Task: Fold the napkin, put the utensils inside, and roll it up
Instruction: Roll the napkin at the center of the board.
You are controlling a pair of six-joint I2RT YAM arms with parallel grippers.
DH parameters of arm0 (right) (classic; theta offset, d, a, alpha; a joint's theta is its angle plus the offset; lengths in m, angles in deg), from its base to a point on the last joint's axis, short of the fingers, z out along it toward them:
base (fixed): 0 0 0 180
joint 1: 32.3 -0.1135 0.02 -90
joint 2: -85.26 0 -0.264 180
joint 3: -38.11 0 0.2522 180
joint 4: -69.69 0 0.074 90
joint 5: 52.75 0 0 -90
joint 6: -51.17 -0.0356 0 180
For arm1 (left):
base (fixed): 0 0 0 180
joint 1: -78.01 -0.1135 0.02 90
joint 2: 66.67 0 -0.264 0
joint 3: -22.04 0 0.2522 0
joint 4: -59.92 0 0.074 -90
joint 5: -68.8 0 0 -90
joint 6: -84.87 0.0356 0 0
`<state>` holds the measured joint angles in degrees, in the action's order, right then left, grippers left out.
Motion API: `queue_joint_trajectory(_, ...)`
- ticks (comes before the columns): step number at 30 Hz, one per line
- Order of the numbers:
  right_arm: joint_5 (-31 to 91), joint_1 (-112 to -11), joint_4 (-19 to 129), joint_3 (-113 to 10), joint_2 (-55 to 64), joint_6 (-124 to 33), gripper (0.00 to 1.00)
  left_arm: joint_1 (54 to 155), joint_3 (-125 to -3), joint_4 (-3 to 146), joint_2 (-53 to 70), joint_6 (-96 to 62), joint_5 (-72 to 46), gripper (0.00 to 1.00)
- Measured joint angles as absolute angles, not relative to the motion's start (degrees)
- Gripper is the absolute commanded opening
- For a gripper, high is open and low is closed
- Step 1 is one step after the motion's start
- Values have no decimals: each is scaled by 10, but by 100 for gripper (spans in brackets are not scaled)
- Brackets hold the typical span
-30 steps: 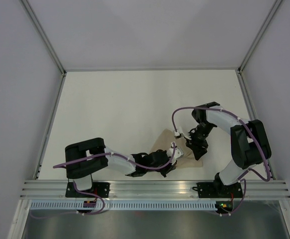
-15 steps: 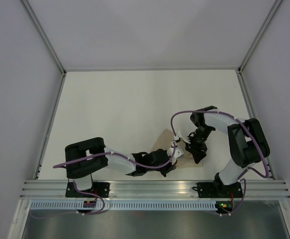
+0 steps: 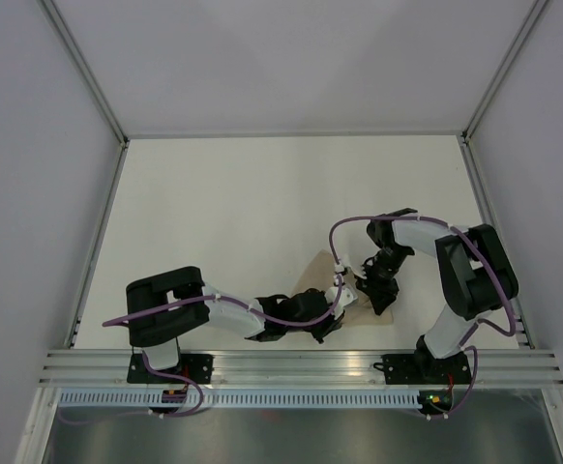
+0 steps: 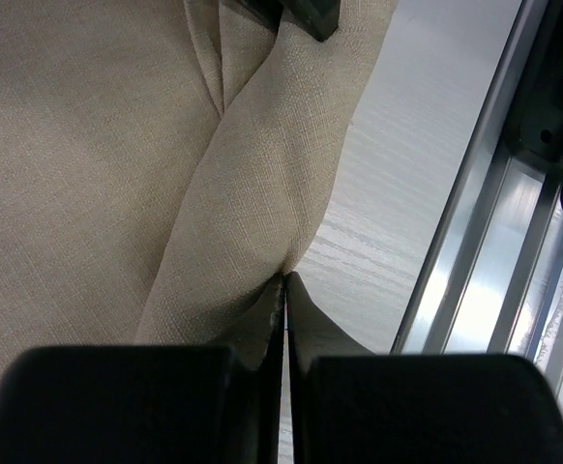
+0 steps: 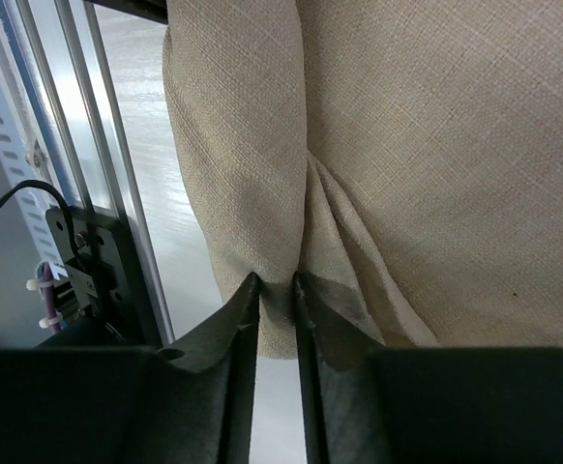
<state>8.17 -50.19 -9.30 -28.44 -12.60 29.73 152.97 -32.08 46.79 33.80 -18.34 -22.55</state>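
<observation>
Looks like the right hand [image 3: 375,293] has lowered toward the desk over the last second, near the left hand [image 3: 328,317], which hasn't budged as far as we can see. So less of the napkin [image 3: 313,273] shows from above now. We only get a tan wedge between the two hands, down at the front of the desk [image 3: 262,193], close by the rail [image 3: 301,365].

Both wrist cams tell us the same story: each hand is clamped on a bunched, rolled-looking edge of the cloth. The left one is pinched nearly flat on it, and the right one has a fold squeezed between its fingers.

We reckon we're into the roll-up bit, with the two ends being gathered. No sign of the utensils anywhere, so we can't say if they're wrapped inside. If they aren't, this roll is coming too early.
</observation>
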Motion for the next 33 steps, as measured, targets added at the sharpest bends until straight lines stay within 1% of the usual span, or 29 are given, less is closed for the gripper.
queue_joint_trajectory(1,81,-502,-94,-285,-132,295,19,1530,-321,469,338,-183,-225,4)
queue_joint_trajectory(2,81,-502,-95,-287,-139,293,18,1530,-321,469,338,-183,-226,6)
queue_joint_trajectory(5,79,-502,-107,-303,-174,286,16,1530,-324,479,333,-180,-226,13)
queue_joint_trajectory(9,77,-501,-129,-327,-213,275,13,1530,-335,507,326,-162,-226,18)
queue_joint_trajectory(13,77,-501,-145,-343,-234,270,12,1530,-356,542,317,-136,-228,22)
queue_joint_trajectory(16,78,-501,-152,-353,-243,267,12,1532,-375,564,309,-113,-236,29)
queue_joint_trajectory(23,78,-502,-155,-373,-255,256,11,1548,-453,603,315,-42,-271,36)
queue_joint_trajectory(27,78,-502,-159,-379,-264,249,11,1569,-495,610,352,1,-298,37)
queue_joint_trajectory(33,78,-501,-169,-393,-282,239,10,1588,-498,632,388,41,-341,37)
